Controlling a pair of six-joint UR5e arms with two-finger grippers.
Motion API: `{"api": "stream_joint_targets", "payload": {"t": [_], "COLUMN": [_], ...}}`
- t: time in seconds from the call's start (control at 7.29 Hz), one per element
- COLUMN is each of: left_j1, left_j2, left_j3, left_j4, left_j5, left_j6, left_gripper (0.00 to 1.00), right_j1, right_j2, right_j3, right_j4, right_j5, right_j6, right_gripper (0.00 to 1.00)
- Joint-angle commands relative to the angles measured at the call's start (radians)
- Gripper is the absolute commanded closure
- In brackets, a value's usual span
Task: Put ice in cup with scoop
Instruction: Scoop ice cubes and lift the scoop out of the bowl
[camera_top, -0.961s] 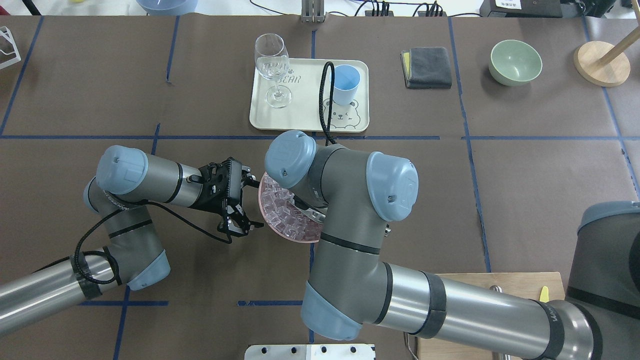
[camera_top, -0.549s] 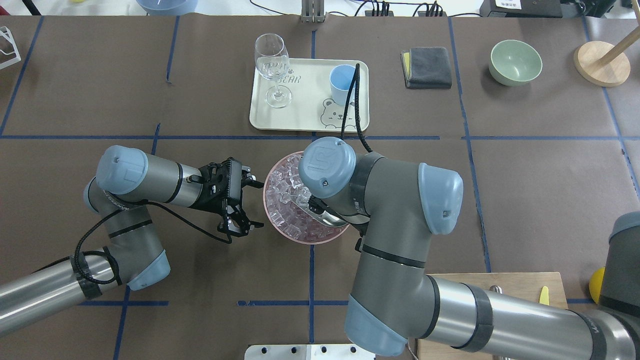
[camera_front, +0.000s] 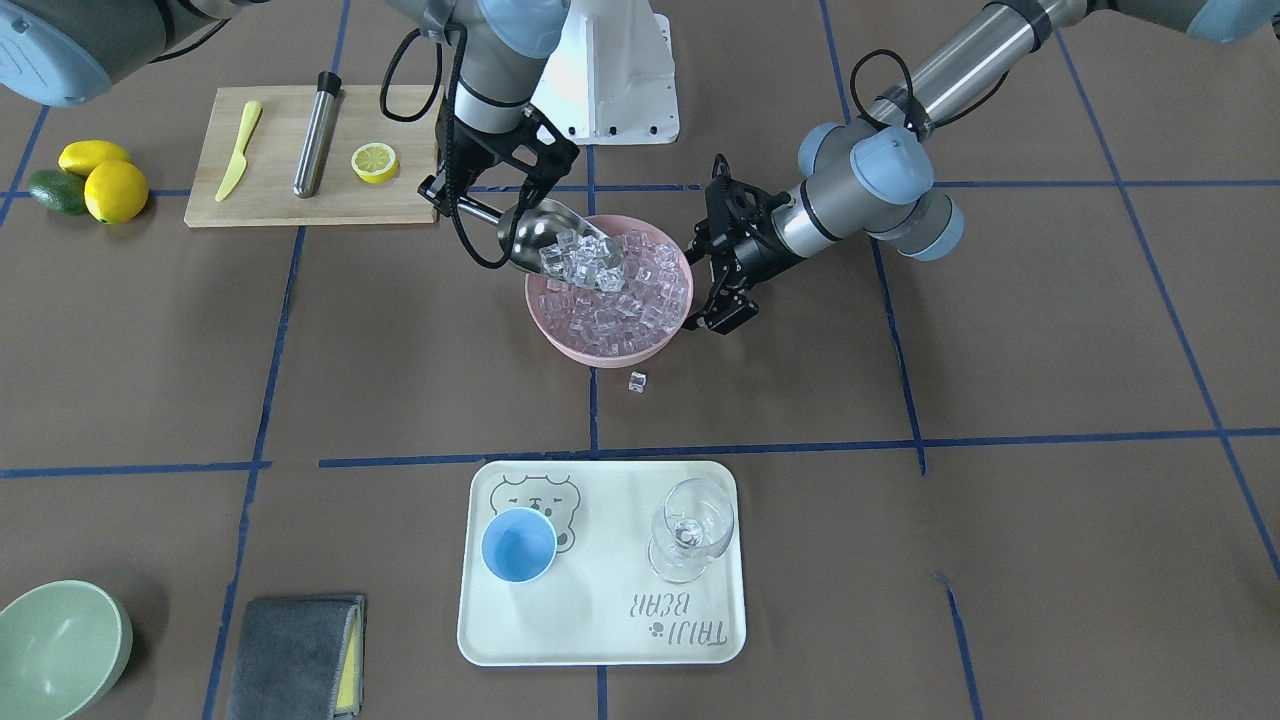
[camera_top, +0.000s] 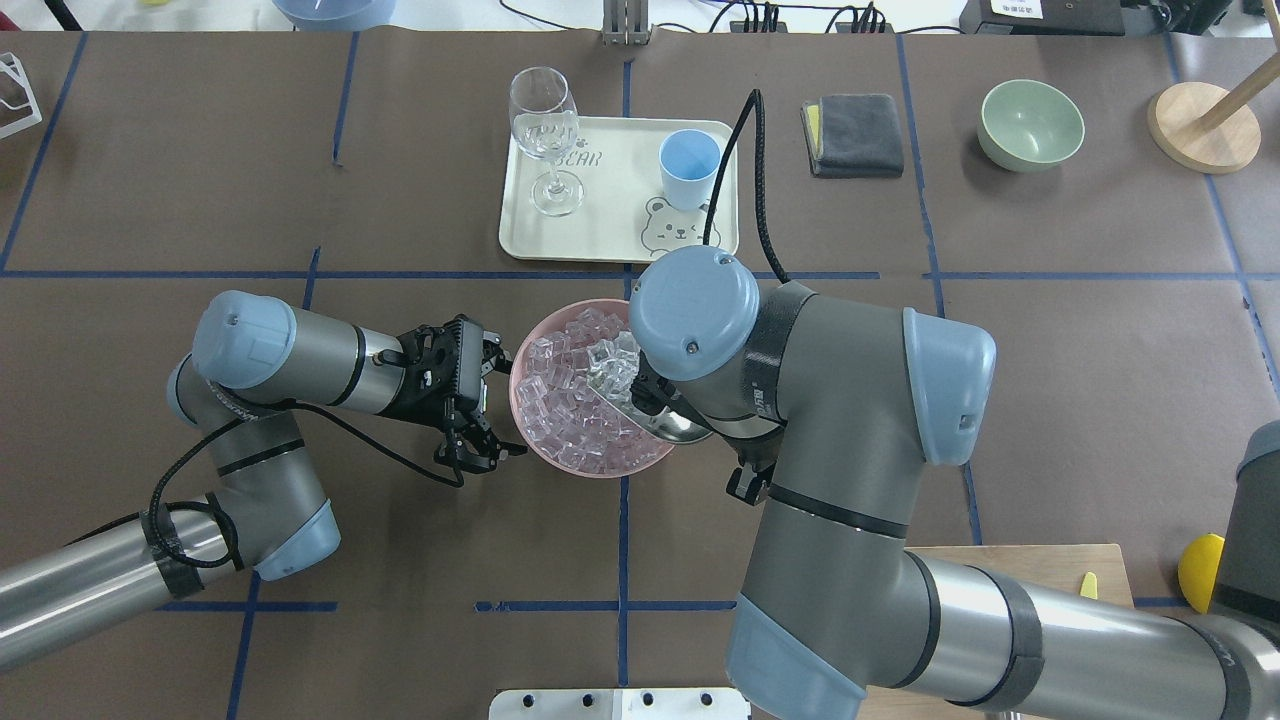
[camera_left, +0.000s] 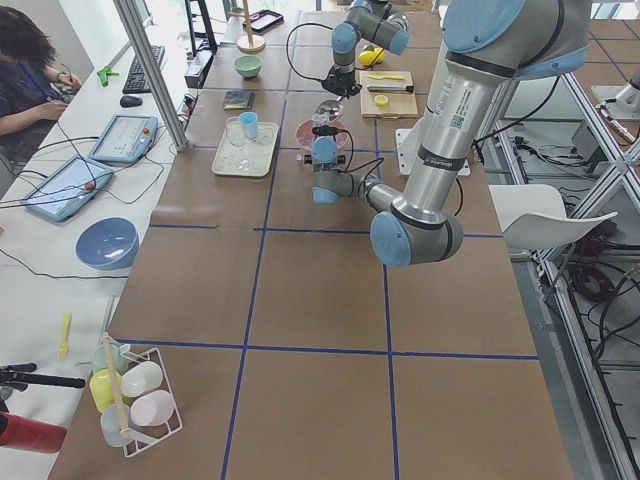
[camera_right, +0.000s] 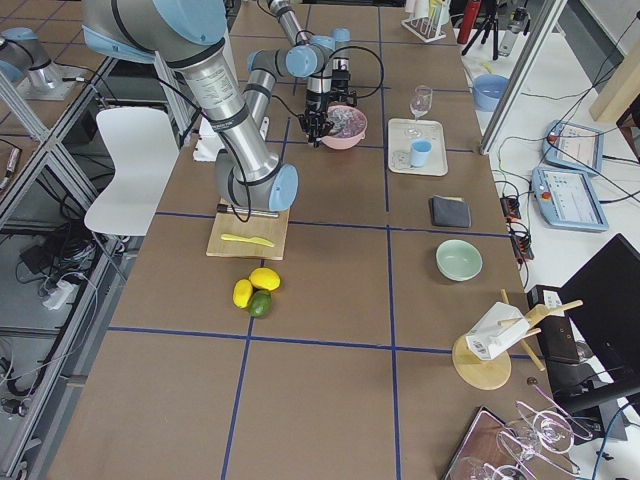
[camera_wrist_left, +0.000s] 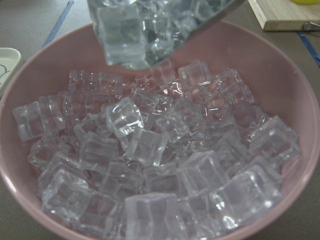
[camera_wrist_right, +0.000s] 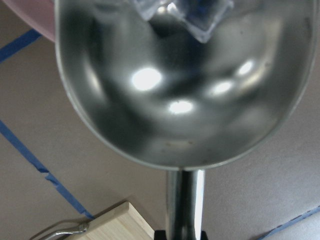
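The task is partly done, by the look of it. The scoop (camera_front: 535, 232) is loaded and raised, heaped with clear cubes, tilted just above the pink bowl (camera_front: 600, 355) that holds the rest of the ice (camera_front: 620, 300). The light-blue cup (camera_front: 519, 543) stands upright and empty on a cream tray (camera_front: 600, 630), well apart from the bowl, so carrying the scoop across and tipping it in are yet to come. One stray cube (camera_front: 637, 381) lies on the counter just beside the bowl. The right gripper (camera_front: 447, 195) is closed narrowly around the scoop's thin handle, holding it out over the bowl's edge. The left gripper (camera_top: 497, 400) holds nothing; its jaws are spread wide at the bowl's opposite side, right by the rim, though contact cannot be told.
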Motion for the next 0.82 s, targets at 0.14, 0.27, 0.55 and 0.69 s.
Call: {"api": "stream_joint_targets", "payload": {"t": [0.14, 0.27, 0.55, 0.69], "left_j1": [0.000, 0.000, 0.000, 0.000], "left_j2": [0.000, -0.002, 0.000, -0.002], "left_j3": [-0.001, -0.001, 0.001, -0.001], "left_j4": [0.000, 0.000, 0.000, 0.000], "left_j5": [0.000, 0.000, 0.000, 0.000], "left_j6": [-0.001, 0.000, -0.001, -0.002], "left_gripper": [0.00, 0.00, 0.00, 0.00], "right_j1": [0.101, 0.138, 0.196, 0.203], "right_j2": [0.036, 0.037, 0.036, 0.034], "right_j3": [0.012, 0.011, 0.006, 0.006], "right_j4": [-0.057, -0.057, -0.043, -0.010], "right_j5": [0.107, 0.147, 0.198, 0.200], "right_j6": [0.001, 0.007, 0.079, 0.131], "right_gripper": [1.00, 1.00, 1.00, 1.00]}}
